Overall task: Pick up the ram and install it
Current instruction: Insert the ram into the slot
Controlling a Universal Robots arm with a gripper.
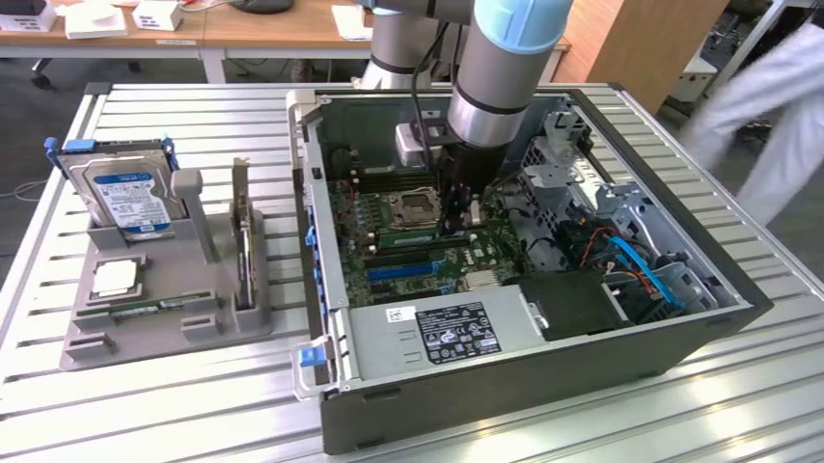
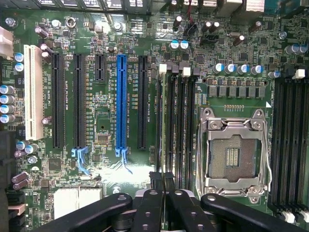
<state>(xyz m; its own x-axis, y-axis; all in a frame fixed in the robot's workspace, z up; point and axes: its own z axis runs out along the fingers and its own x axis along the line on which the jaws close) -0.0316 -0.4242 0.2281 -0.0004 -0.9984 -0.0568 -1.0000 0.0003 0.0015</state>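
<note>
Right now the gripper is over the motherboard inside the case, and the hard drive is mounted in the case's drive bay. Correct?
One thing is off. The hard drive is not in a drive bay. It stands upright in the grey holder outside the computer case, on the exterior view's left, as the exterior view shows. The gripper is over the motherboard inside the case, as you said.

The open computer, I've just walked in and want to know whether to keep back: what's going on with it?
A robot arm is reaching down into the open computer case. Its hand is shut and sits low over the motherboard's memory slots, beside the empty CPU socket. The hand appears to be pinching one end of the ram, seen edge-on along a slot. Whether the stick is fully seated cannot be told.
</note>
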